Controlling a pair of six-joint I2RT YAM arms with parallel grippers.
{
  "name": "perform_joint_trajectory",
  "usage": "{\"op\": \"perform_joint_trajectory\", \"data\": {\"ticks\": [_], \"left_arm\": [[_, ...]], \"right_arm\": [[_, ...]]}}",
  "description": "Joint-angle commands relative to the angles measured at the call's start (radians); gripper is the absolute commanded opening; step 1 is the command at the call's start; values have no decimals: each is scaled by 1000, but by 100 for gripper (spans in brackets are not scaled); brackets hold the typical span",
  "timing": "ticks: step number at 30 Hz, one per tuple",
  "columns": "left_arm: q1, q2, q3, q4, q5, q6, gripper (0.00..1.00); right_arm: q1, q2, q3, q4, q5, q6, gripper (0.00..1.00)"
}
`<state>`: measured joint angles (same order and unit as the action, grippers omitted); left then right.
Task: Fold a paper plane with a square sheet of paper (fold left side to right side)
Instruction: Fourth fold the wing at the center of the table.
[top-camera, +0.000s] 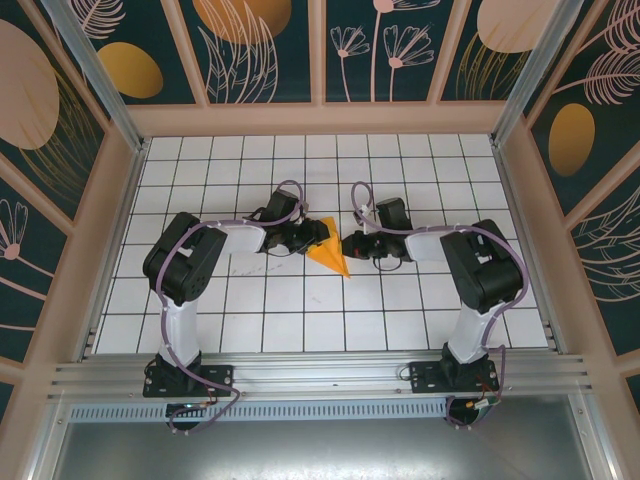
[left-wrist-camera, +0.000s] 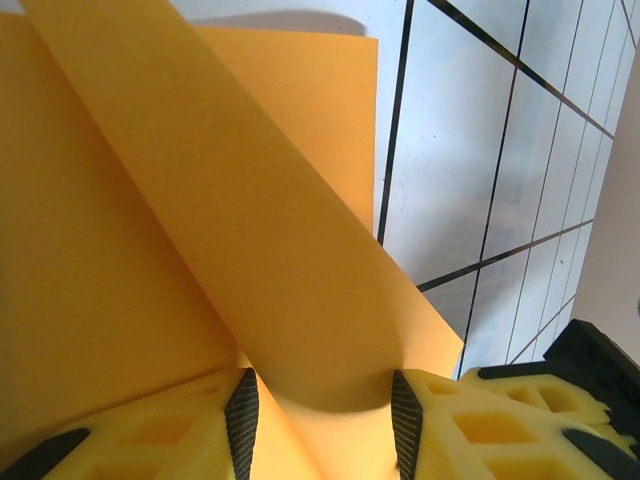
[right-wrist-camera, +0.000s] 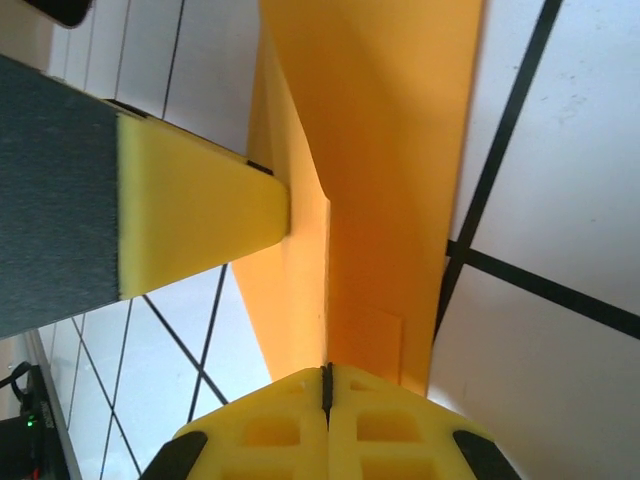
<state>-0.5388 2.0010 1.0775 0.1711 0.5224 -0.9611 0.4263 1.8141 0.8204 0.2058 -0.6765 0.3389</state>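
Where the right pincer (right-wrist-camera: 326, 378) is clenched shut, its tips meet on a raised crease of the orange sheet of paper (right-wrist-camera: 380, 200). The left pincer (left-wrist-camera: 322, 405) stands parted astride a lifted flap, one finger (right-wrist-camera: 200, 210) touching the fold. The sheet lies folded to a point mid-worktop (top-camera: 300, 300), between both pincers.
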Motion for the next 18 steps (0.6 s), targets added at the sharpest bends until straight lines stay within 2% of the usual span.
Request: {"op": "perform_joint_trajectory", "data": {"ticks": [1, 18], "left_arm": [[-2, 37, -1, -56, -41, 27, 42], [-3, 39, 3, -59, -40, 30, 42]], "right_arm": [[3, 21, 31, -35, 35, -30, 1], [3, 53, 53, -64, 57, -41, 1]]}}
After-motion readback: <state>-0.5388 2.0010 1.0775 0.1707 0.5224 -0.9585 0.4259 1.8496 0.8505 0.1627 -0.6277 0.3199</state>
